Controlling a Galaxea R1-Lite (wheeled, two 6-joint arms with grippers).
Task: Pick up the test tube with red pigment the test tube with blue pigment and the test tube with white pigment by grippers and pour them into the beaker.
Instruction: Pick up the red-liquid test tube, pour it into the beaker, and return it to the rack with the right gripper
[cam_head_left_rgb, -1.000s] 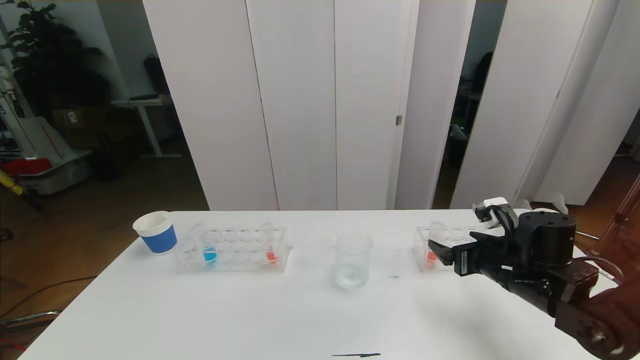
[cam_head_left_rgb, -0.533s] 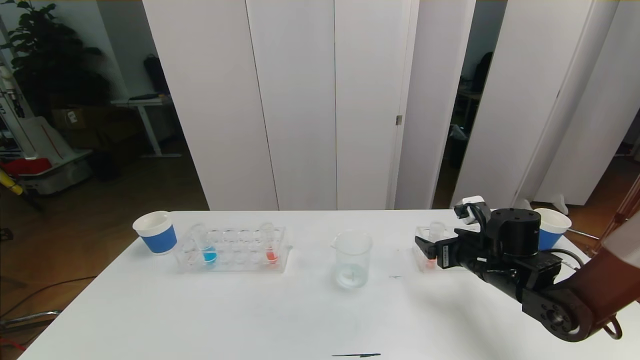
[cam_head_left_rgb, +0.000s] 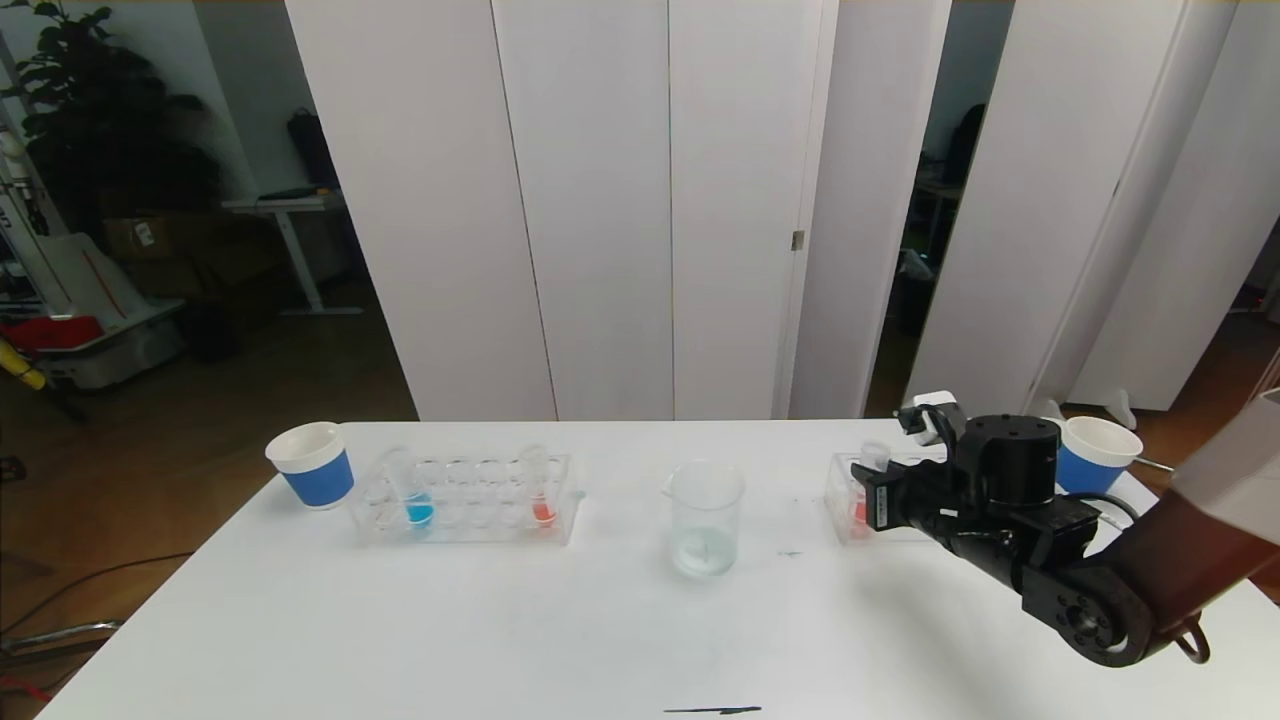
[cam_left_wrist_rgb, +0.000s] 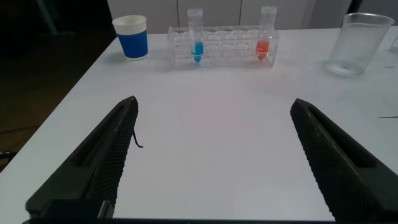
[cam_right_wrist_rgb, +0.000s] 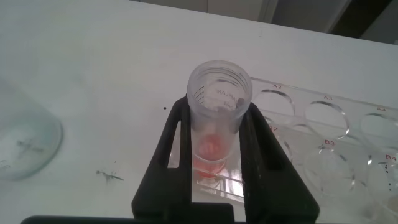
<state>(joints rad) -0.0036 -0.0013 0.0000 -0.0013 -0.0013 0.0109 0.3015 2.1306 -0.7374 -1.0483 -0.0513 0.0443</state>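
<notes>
at right rack (cam_head_left_rgb: 845, 490) | i see right gripper (cam_right_wrist_rgb: 214, 146) clamped on red-pigment tube (cam_right_wrist_rgb: 217, 106), tube upright in its slot | left gripper (cam_left_wrist_rgb: 211, 155) spread wide over bare table (cam_left_wrist_rgb: 211, 118) | beaker (cam_head_left_rgb: 706, 518) mid-table

from my head camera the right gripper (cam_head_left_rgb: 866, 497) hides most of the red-pigment tube (cam_head_left_rgb: 872, 462) and the right rack (cam_head_left_rgb: 838, 497), while the left wrist view crops both left gripper fingers (cam_left_wrist_rgb: 93, 168) at its edge.

A2, A3, A4, B2, B3, B4 beside holes of the right rack (cam_right_wrist_rgb: 323, 134)
</notes>
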